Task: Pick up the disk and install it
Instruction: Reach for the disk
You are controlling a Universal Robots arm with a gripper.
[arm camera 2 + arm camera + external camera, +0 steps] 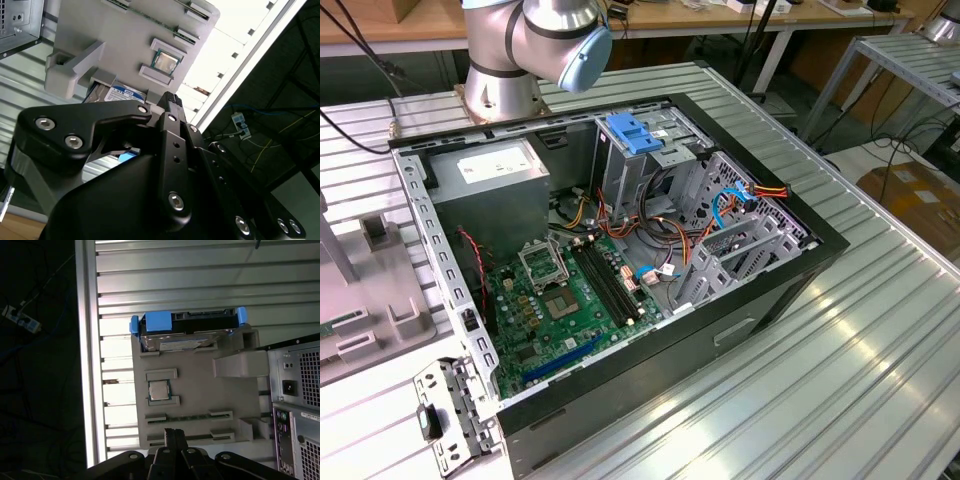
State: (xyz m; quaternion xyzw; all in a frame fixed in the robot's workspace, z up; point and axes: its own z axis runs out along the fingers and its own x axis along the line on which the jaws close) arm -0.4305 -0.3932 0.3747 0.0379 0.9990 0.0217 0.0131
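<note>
Disk [190, 337] with blue rails, seated at one end of grey fixture tray [200, 390] on ribbed counter [200, 290], beside computer case [295, 390]. Gripper [171, 432] high above tray's middle, jaws pressed together, empty, well clear of disk.

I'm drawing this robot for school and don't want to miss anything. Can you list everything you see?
disk: one, grey with blue rails, in the holder's end slot
holder: one, grey, on the table beside the case
chip: one, silver, in the holder
computer case: one, black, open
motherboard: one, green, inside the case
power supply: one, grey, inside the case
bracket: one, blue, atop the drive cage
table: one, silver, slatted
robot arm: one, silver and blue
gripper: one, black, shut, not touching the disk
</note>
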